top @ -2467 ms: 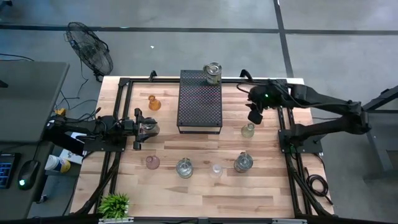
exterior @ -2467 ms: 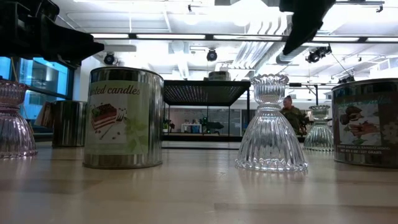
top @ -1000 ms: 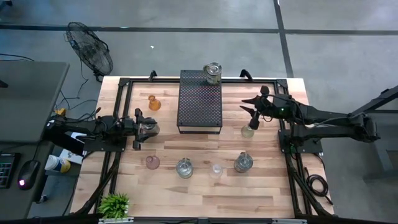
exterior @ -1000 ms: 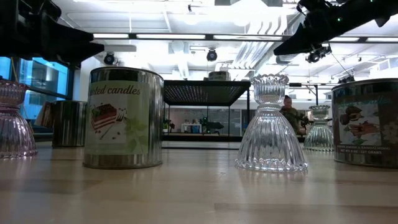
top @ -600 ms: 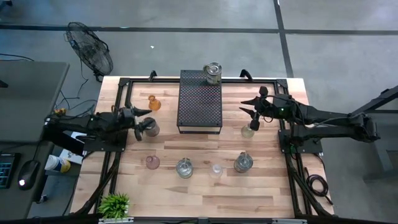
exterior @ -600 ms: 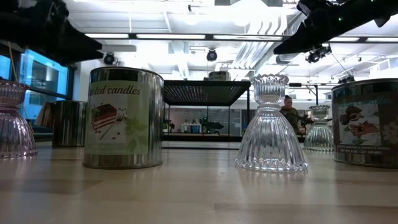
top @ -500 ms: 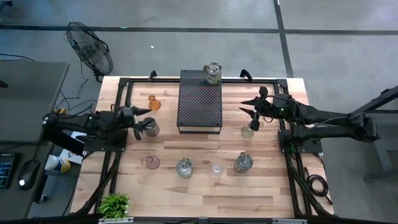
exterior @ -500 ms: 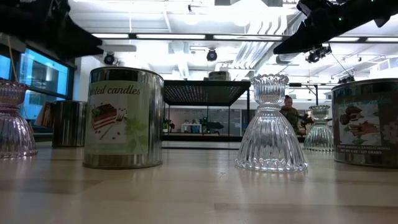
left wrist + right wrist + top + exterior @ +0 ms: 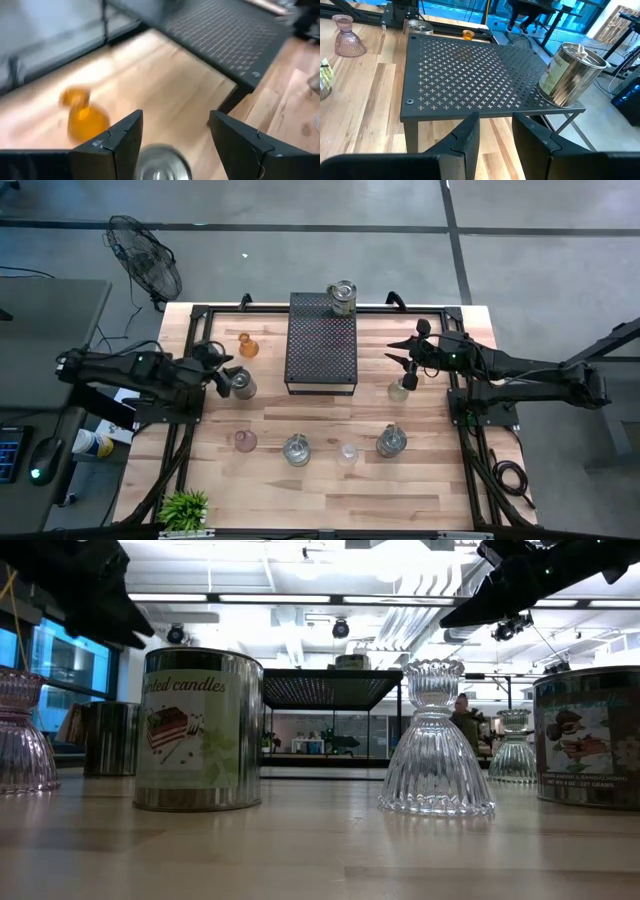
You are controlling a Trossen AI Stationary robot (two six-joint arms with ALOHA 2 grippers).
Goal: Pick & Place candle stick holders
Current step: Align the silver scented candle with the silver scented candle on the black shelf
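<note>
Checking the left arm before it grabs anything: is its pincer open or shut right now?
Open. In the left wrist view the left pincer shows a wide gap between its fingers, above a silvery can.

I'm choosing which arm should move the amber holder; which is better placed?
Left. The left gripper is open near the amber holder on the table's left side. The right gripper is across the black tray, above a clear holder.
</note>
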